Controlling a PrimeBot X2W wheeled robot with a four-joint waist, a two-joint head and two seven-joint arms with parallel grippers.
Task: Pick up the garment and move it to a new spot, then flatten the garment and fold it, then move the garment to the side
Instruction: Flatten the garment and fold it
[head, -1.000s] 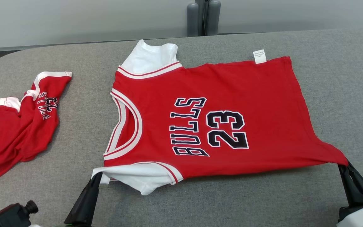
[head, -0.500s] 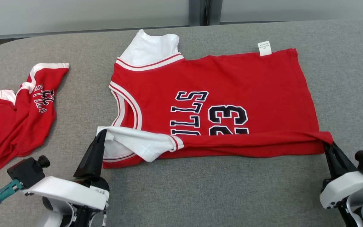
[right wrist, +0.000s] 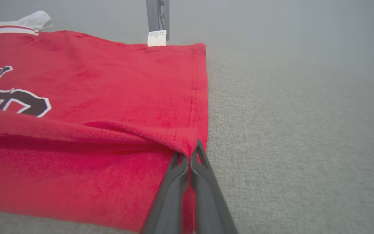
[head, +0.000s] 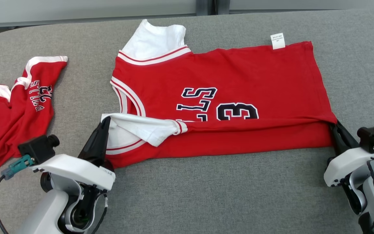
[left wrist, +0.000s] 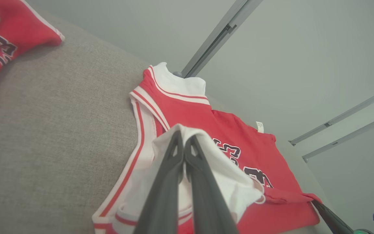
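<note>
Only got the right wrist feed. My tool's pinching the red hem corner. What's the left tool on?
Observer: The left tool is shut on the white sleeve of the jersey, at the collar end.
Operator: Is the fold even?
Observer: The folded edge runs nearly straight from the left tool to the right tool.
Operator: Other clothes around?
Observer: A second red garment lies crumpled to the robot's left, apart from the jersey.
</note>
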